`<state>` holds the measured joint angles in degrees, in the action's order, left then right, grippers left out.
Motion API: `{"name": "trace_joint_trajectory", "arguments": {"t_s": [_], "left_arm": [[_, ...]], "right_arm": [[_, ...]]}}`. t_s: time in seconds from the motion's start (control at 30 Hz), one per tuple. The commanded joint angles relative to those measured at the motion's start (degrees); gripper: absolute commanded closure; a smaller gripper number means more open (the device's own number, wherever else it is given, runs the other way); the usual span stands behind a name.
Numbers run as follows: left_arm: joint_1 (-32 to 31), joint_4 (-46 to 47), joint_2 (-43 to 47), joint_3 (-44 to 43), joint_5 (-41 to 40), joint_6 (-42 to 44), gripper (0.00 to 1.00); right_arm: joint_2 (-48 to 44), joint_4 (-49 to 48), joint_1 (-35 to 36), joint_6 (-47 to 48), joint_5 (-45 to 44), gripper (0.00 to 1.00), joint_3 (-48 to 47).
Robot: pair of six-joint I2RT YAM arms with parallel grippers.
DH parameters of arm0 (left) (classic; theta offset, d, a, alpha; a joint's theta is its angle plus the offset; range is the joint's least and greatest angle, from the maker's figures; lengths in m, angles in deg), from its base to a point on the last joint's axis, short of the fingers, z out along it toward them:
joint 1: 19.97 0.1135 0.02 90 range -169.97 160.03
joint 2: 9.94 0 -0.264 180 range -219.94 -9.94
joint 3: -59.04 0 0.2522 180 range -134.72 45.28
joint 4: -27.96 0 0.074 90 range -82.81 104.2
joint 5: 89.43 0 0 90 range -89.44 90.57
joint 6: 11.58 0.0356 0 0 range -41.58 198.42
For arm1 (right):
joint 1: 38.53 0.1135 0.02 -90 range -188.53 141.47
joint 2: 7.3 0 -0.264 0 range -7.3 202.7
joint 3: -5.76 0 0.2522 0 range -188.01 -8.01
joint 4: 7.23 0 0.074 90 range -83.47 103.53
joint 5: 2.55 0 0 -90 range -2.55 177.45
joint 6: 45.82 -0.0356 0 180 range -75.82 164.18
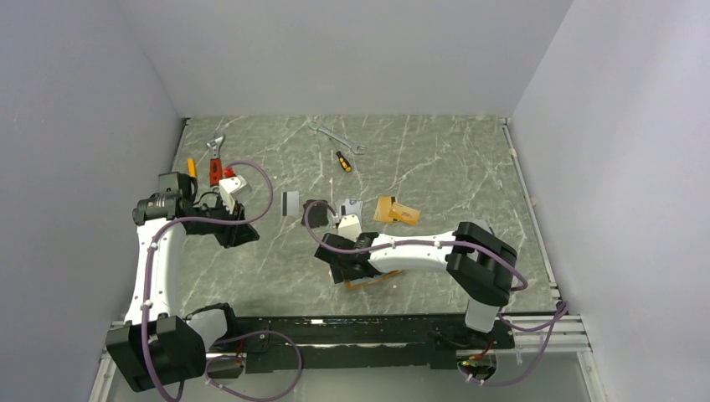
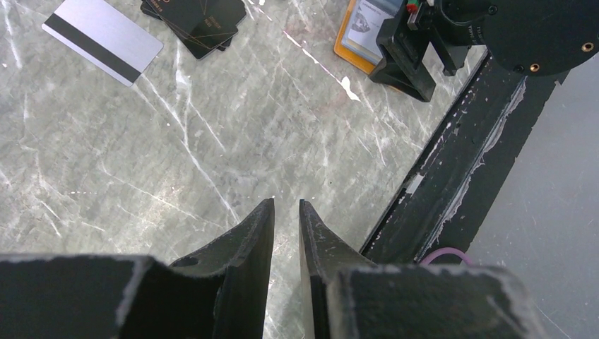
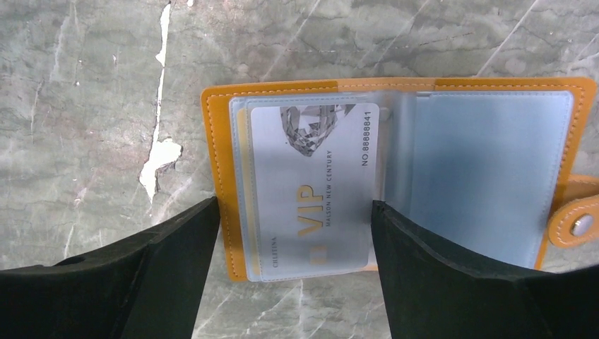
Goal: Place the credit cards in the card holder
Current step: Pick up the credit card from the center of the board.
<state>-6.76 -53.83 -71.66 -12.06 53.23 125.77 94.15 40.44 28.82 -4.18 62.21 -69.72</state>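
The orange card holder (image 3: 212, 141) lies open on the table, clear pockets up, snap tab (image 3: 579, 226) at the right. A silver VIP card (image 3: 318, 183) sits in its left clear pocket. My right gripper (image 3: 295, 205) is open, its fingers straddling that left half just above it; it also shows in the top view (image 1: 343, 264). Loose cards lie behind: a silver one with a black stripe (image 1: 290, 203), dark ones (image 1: 316, 211), a silver one (image 1: 352, 207) and orange-tan ones (image 1: 396, 211). My left gripper (image 2: 286, 205) is empty, jaws almost together, at the left (image 1: 239, 230).
Tools lie at the back: an adjustable wrench (image 1: 216, 146), a red-handled tool (image 1: 216, 172), a spanner (image 1: 336, 136) and a small screwdriver (image 1: 343, 161). The black front rail (image 2: 452, 176) runs along the table's front edge. Walls enclose the table on three sides.
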Motion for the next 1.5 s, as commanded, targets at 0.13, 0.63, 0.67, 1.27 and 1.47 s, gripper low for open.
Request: {"name": "trace_joint_trajectory", "arguments": {"t_s": [0.13, 0.63, 0.67, 1.27, 1.47], "left_arm": [[0.3, 0.1, 0.1, -0.8, 1.7, 2.3, 0.75], [0.3, 0.5, -2.7, -2.0, 2.0, 2.5, 0.74], [0.3, 0.7, -2.8, -2.0, 1.9, 2.4, 0.74], [-6.0, 19.5, -15.3, -4.6, -1.9, -15.5, 0.68], [-12.1, 27.2, -29.6, -9.5, -1.4, -24.0, 0.66]], "right_arm": [[0.3, 1.6, 0.3, 0.1, -0.4, 0.46, 1.0], [-9.2, 4.2, -0.3, 1.2, 0.2, 0.26, -2.1], [-10.0, 3.9, -0.6, 1.5, 0.8, 0.26, -2.2], [-9.0, -15.5, -21.0, 12.7, 27.1, 0.29, -7.4], [4.0, -25.1, -27.1, 10.1, 38.2, 0.3, -13.2]]}}
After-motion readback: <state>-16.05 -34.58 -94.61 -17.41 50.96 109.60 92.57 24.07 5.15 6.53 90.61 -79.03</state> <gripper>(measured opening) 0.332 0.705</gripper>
